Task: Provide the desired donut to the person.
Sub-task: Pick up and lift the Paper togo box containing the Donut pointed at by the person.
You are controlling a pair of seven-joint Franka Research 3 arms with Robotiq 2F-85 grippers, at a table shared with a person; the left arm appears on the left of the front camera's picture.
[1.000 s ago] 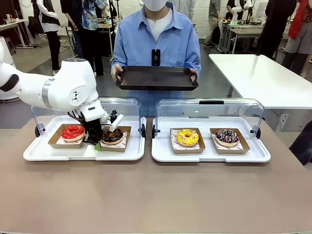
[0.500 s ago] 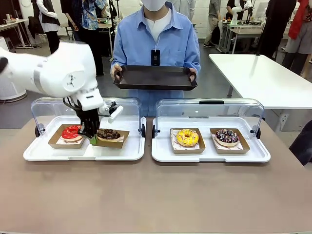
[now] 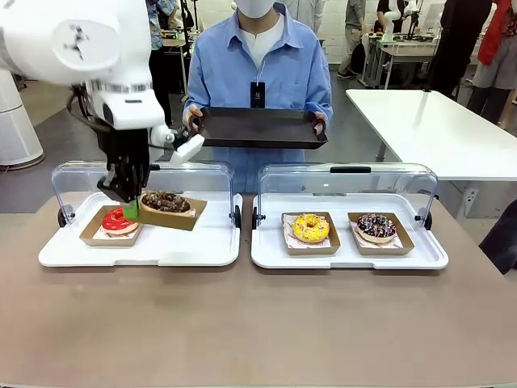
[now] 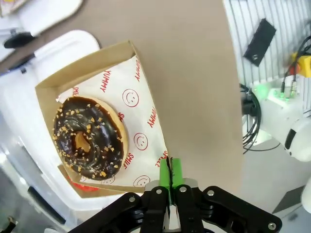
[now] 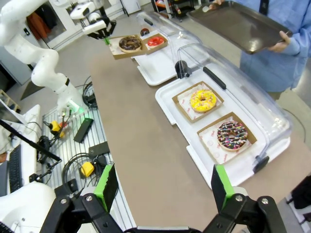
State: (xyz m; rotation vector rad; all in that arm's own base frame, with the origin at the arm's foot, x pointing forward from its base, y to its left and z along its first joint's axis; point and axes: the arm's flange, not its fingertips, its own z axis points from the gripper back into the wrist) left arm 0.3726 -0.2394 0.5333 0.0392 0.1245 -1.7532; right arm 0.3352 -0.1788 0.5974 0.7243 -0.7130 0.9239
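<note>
The chocolate donut (image 3: 166, 201), topped with chopped nuts, sits in a shallow brown cardboard tray (image 3: 174, 215) on a white paper liner (image 4: 141, 111) printed in red with "YUMMY" and smiley faces. The tray hangs in the air above the left white serving tray (image 3: 202, 246), clear of its floor. The left claw (image 3: 129, 212) holds it by one edge: in the left wrist view the green pads (image 4: 176, 167) are pressed tight together on the cardboard rim and the liner at the tray's corner.

Just beside the claw, a red-glazed donut (image 3: 119, 219) rests in its own cardboard tray on the same serving tray, whose clear lid (image 3: 206, 178) stands swung up behind it.

Across the tabletop (image 3: 258, 323), the person (image 3: 258, 73) in a light blue shirt stands facing the robot. Both hands hold a flat black tray (image 3: 258, 129) level at waist height, one hand (image 3: 192, 120) at each end.

To the right, a second white serving tray (image 3: 266, 255) with its lid raised carries a yellow donut (image 3: 311, 228) and a dark donut with coloured sprinkles (image 3: 376, 226), each in a cardboard tray.

The right claw (image 5: 163, 187) hangs high over the robot's side of the tabletop, well apart from the donuts. Its two fingers are spread wide, with nothing between them.
</note>
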